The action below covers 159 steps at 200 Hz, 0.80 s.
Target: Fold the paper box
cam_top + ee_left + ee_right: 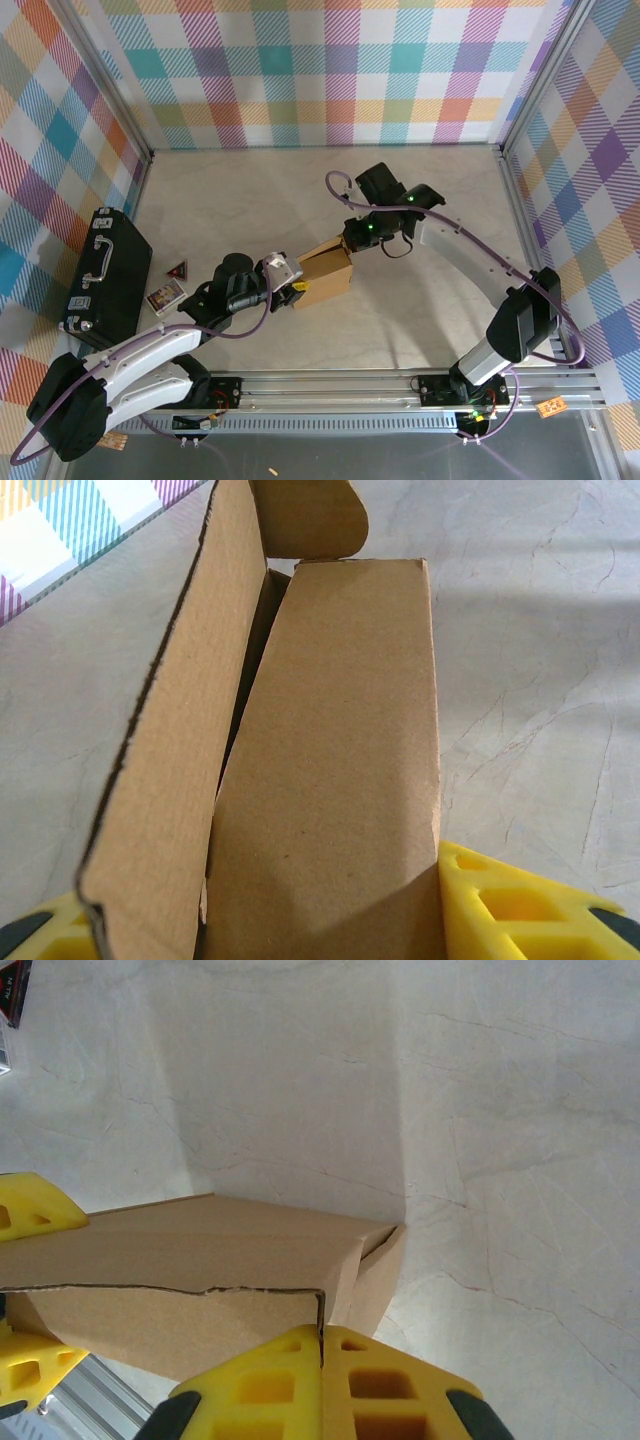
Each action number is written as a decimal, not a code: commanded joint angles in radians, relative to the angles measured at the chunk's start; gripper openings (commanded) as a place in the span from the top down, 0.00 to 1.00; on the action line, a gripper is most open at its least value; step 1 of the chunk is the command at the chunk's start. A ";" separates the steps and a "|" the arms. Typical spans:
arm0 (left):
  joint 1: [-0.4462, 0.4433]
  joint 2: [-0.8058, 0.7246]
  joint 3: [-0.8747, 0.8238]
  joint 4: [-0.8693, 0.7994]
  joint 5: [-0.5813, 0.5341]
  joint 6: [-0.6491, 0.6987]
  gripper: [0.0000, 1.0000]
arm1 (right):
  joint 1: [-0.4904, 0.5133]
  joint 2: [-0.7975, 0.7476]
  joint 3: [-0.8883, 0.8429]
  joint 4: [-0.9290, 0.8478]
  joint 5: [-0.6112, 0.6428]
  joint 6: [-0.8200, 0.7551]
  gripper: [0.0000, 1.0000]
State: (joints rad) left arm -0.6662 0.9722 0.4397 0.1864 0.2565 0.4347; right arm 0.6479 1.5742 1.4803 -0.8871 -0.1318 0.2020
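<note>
right gripper (321,1350): pressing together, pinching a thin box wall on the far-right side.
left gripper (265,905): part spread, clamping the box's near-left end.
box (326,276): being held mid-table (300,190).
progress: walls standing; one panel gaping, tab (310,515) sticking out; tucking seemingly remaining.
material: brown corrugated cardboard, matte, rough-cut edges, rounded tab.

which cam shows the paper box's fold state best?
Left wrist: the paper box close up, one panel raised, rounded tab visible. Top external shows it whole but small. Right wrist shows a corner, with an edge pinched by the right gripper.
</note>
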 commanded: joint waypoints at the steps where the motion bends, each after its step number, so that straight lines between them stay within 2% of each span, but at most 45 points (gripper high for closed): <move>1: -0.010 0.017 0.009 -0.059 0.017 0.010 0.63 | 0.006 0.010 0.057 -0.004 -0.054 0.024 1.00; 57: -0.010 0.014 0.010 -0.061 0.017 0.010 0.63 | 0.005 0.027 0.064 -0.006 -0.077 0.034 1.00; 159: -0.010 0.022 0.008 -0.054 0.006 -0.002 0.63 | 0.004 -0.027 -0.101 0.071 -0.088 0.062 1.00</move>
State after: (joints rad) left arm -0.6662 0.9741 0.4404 0.1860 0.2493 0.4297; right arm 0.6407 1.5486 1.4189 -0.8230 -0.1623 0.2398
